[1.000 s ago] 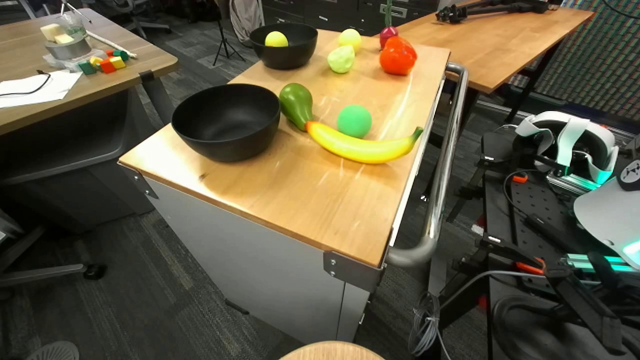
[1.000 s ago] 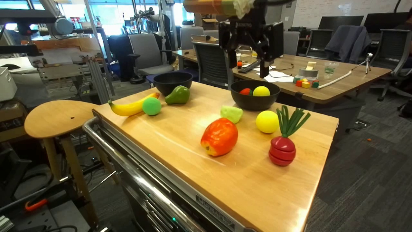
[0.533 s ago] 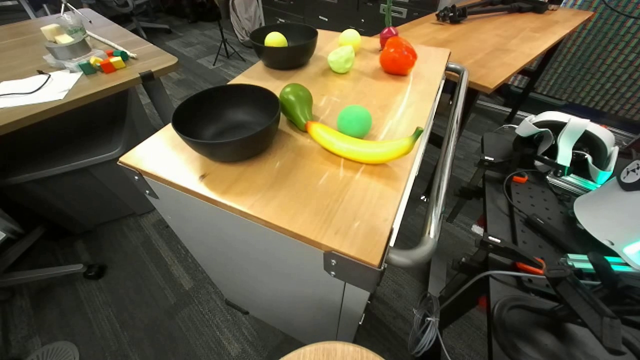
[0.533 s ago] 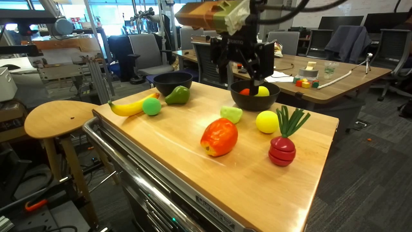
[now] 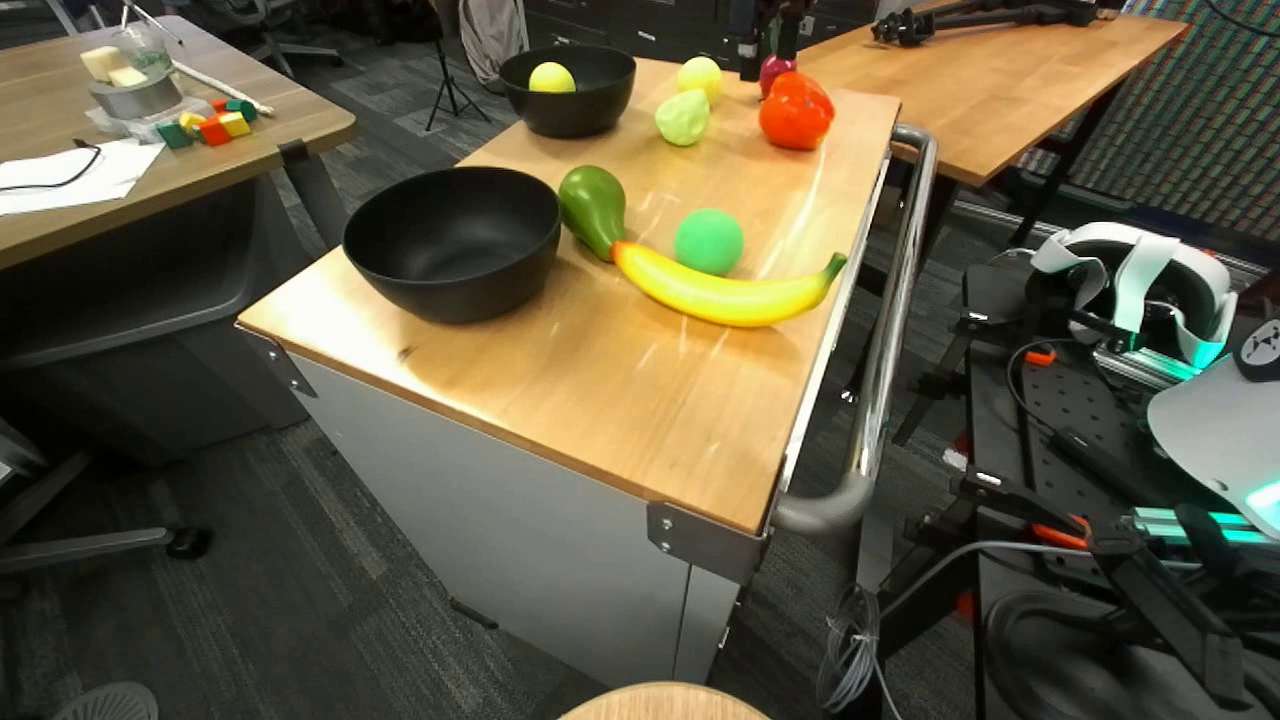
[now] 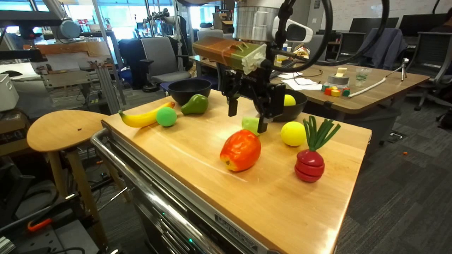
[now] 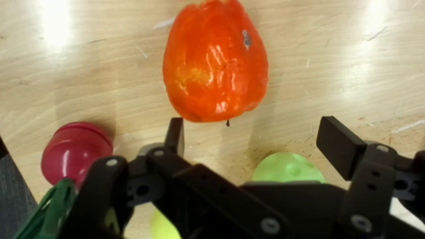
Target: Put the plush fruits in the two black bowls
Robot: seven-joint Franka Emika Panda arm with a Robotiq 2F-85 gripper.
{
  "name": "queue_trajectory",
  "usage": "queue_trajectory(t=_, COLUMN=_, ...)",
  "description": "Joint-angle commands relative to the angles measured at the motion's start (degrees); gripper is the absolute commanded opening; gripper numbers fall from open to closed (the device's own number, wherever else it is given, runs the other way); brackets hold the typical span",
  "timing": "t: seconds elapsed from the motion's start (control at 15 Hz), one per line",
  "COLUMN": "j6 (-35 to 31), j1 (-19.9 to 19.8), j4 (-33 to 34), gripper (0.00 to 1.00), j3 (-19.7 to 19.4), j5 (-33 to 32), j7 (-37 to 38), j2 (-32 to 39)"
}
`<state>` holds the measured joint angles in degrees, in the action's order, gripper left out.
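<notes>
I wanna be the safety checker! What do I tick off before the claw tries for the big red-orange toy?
1. Claw open and holding nothing: ok.
2. Red-orange toy between the fingers: not ok; in the wrist view it lies ahead of them, so the claw probably needs to shift.
3. Red toy with green leaves apart from the claw: ok, an exterior view shows a gap.
4. Yellow toy inside one black bowl: ok.
5. Anything else in that bowl: cannot tell; claw and bowl wall hide part.
6. Other black bowl upright: ok.
</notes>
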<state>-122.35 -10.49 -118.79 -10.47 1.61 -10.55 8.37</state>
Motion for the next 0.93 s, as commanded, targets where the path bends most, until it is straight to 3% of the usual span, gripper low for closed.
queue_trajectory(t=0.0, j6=5.37, j1=0.37, j4=3.75, gripper=1.00, j3=0.93, j5=-1.30, j7=1.38, j2=1.85)
queue_trajectory(t=0.6, j6=5.11, j1=1.43, j4=2.29, gripper=1.00, j3=1.28, j5=-13.15, j7=0.76, j2=2.49)
queue_trajectory(t=0.87, j6=7.08, j1=0.80, j4=3.57, gripper=1.00, j3=1.34, j5=-12.78, j7=-0.53, j2=5.48)
